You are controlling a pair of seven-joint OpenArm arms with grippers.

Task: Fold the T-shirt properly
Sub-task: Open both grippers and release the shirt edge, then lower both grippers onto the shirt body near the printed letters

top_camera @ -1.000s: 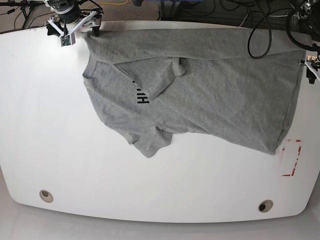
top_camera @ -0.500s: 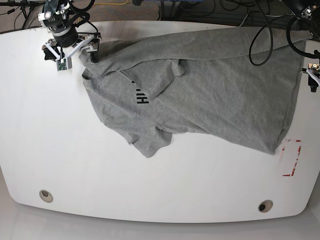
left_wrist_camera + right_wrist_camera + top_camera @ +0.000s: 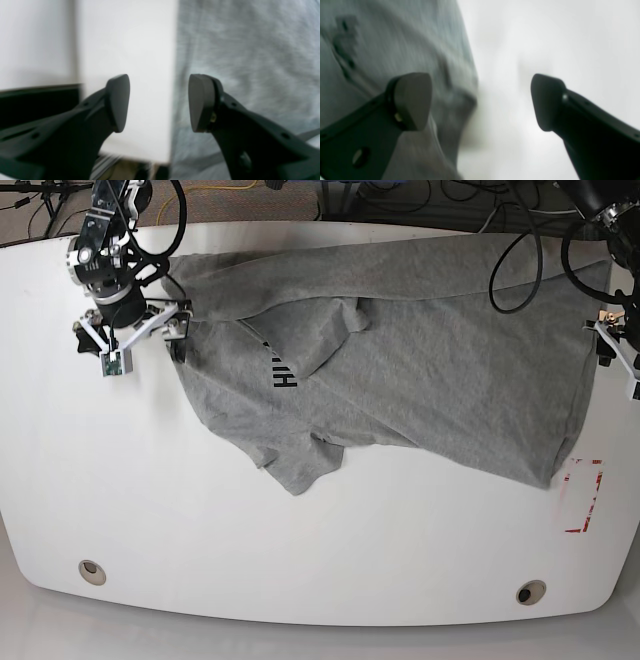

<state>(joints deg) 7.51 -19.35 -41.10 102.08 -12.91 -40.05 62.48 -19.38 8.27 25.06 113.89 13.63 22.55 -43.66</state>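
White table (image 3: 200, 530) | T-shirt (image 3: 430, 370) long axis left-right | neck end left

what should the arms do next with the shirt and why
Probably lower both open tools onto the shirt's edges and close: the left tool and right tool each straddle an edge of the crumpled T-shirt, holding nothing.

Bare worktop (image 3: 300, 560) spans the near half and left side, giving unobstructed passage. The T-shirt (image 3: 420, 370) covers the far centre and right. Black cables (image 3: 520, 250) loop over its far right corner, hindering approach there.
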